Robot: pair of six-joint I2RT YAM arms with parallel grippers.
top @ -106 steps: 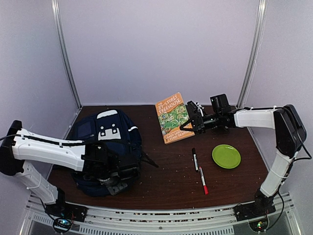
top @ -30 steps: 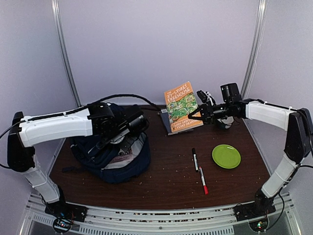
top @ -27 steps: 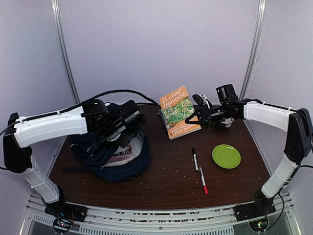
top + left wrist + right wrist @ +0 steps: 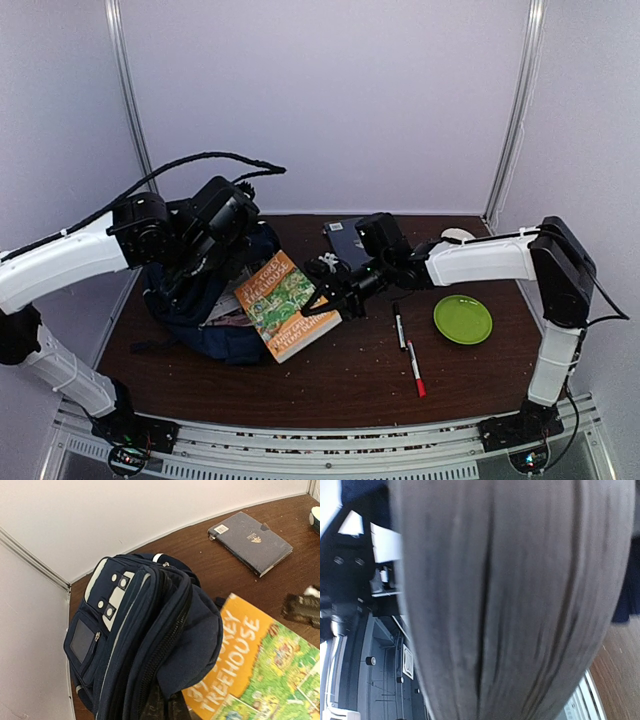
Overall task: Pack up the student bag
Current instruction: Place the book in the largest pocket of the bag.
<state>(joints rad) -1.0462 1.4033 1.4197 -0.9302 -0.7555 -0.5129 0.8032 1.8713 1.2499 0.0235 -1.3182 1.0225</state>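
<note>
Bag: one student bag [image 4: 205, 335] sat left on the surface, top held up.
Left fingers [image 4: 195, 265]: pinched shut on its fabric.
Right fingers [image 4: 330, 297]: gripped one orange book [image 4: 285, 305] beside it.
Others: one dark book [image 4: 340, 232] far, two markers [image 4: 398, 325], one green plate [image 4: 462, 319].

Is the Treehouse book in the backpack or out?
Mostly out: the right hand holds the Treehouse book at the student bag; nearly its whole cover shows.

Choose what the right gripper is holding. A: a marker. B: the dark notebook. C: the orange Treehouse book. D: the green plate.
C: the right gripper grips the edge of the orange Treehouse book; the green plate, markers and dark notebook lie apart from it.
</note>
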